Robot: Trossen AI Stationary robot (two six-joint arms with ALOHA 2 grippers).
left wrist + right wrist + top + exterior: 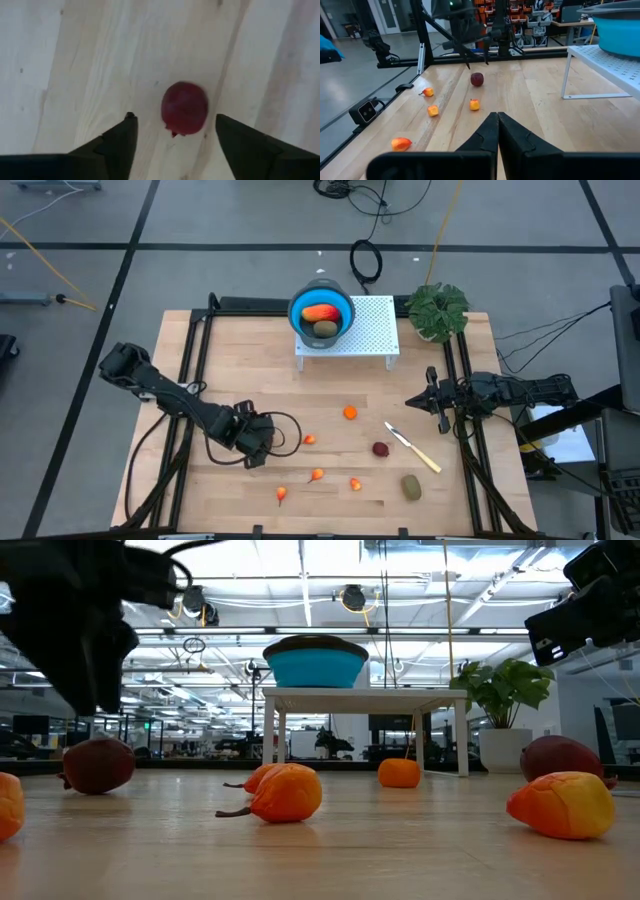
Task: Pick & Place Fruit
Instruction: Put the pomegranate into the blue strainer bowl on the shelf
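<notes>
Left gripper (175, 145), over the near-left part of the wooden table (240, 350): fingers spread wide and empty, one on each side of a dark red ball (184, 108) that lies on the boards between them, touching neither. In the right wrist view the same ball (477, 79) rests on the table just below the left gripper (476, 59).

Right gripper (497, 131), at the table's right edge: fingers pressed together, holding nothing.

Loose fruit on the table: a second dark red ball (380, 448) toward the near right, just beside the knife (414, 447); a brown-green oval (411, 486) nearer still; an orange piece (350, 413) near the middle; small orange-red bits (317, 475) scattered along the near side.

Far side: a white perforated stand (372, 330) carrying the blue bowl (321, 311), which contains an elongated red-yellow piece (320, 313) and another brown-green oval (326, 329). A potted plant (438, 310) stands at the far right corner.
</notes>
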